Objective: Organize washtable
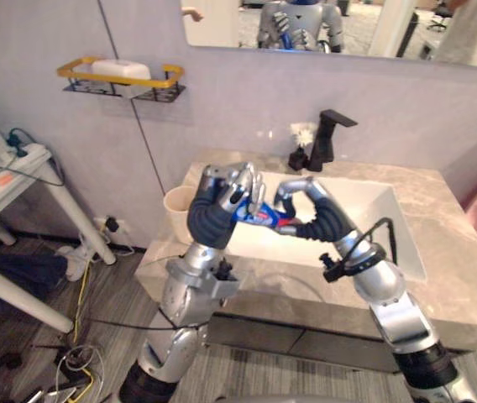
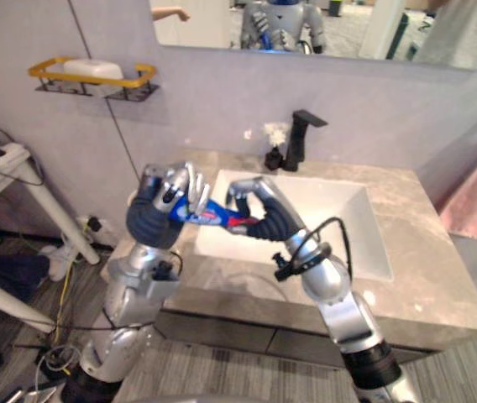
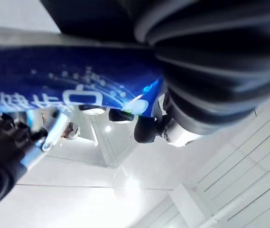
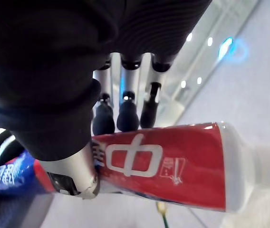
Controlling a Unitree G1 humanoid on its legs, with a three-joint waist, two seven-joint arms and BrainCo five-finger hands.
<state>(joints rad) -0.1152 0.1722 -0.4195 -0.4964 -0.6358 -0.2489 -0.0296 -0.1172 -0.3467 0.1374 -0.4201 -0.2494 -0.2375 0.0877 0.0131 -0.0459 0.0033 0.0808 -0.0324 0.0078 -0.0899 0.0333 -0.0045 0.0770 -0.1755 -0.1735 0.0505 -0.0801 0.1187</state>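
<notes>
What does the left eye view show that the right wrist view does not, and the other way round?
Left eye view: the white sink, the black faucet, a beige cup at the counter's left corner, and the wall shelf with a soap.
Right wrist view: the tube's white neck, close up, past its red part.
Both: the right hand curled round the tube's red end, and the left hand's fingers at its blue end.
</notes>
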